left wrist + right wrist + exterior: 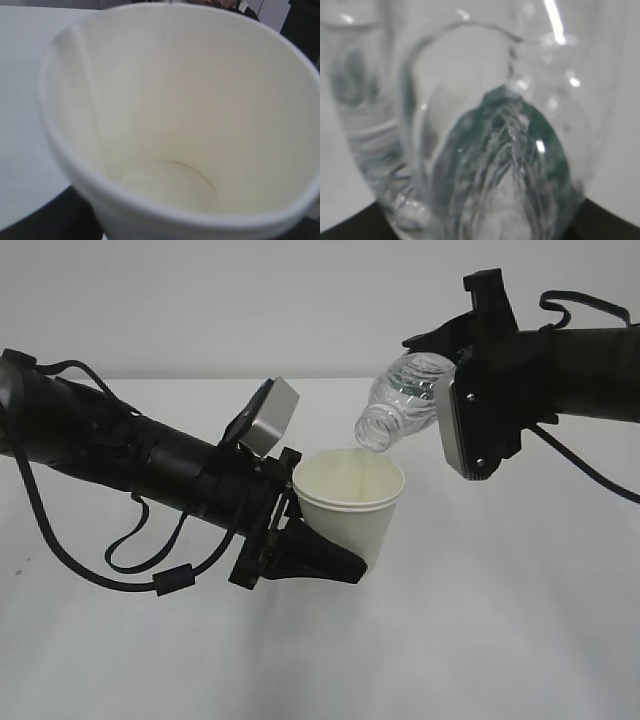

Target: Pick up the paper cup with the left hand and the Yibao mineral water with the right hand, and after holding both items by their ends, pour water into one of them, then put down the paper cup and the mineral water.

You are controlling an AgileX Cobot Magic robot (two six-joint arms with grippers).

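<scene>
The white paper cup (352,508) is held above the table, upright with a slight tilt, by my left gripper (318,552), which is shut on its lower part. In the left wrist view the cup's cream inside (190,115) fills the frame and looks empty. The clear Yibao mineral water bottle (400,400) is held tilted, its open mouth pointing down-left just above the cup's rim. My right gripper (468,410), with its silver plate, is shut on the bottle's body. In the right wrist view the bottle (495,150) fills the frame, its green label blurred.
The white table (500,640) stretches under both arms. The left arm's cables (130,560) loop below it. A grey square block (270,418) sits on the left wrist. A pale wall stands behind.
</scene>
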